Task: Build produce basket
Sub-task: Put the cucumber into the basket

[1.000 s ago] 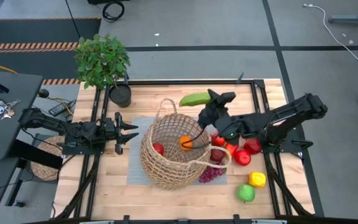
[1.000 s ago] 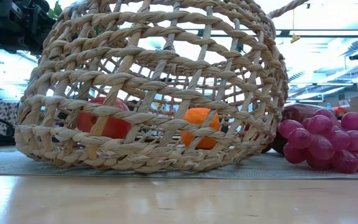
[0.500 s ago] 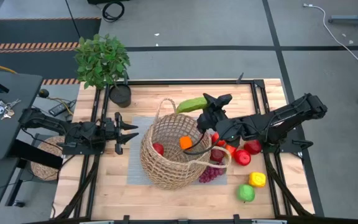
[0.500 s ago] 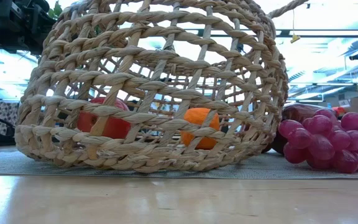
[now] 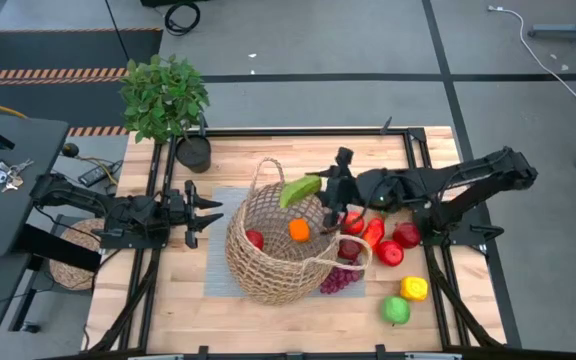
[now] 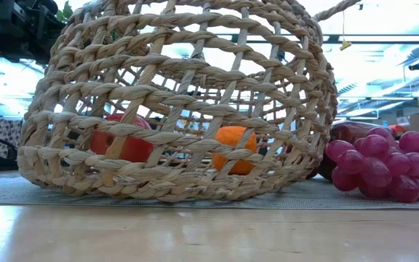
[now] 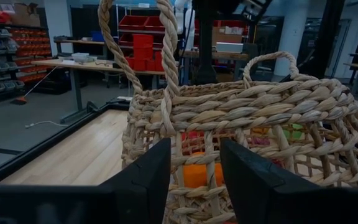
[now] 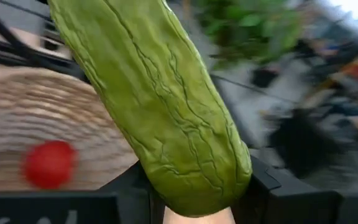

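Fingers of the right gripper (image 5: 320, 187) clamped on green cucumber (image 5: 299, 190), now carried from beyond the far rim to above the basket (image 5: 268, 255) mouth; release should add it to the produce inside. Long axis slants, free end toward the left arm. Left gripper (image 5: 205, 211) beside basket, fingers apart, empty.

The basket (image 5: 273, 245) stands in the middle of the counter (image 5: 168, 300), with loose produce (image 5: 400, 270) at its right side.
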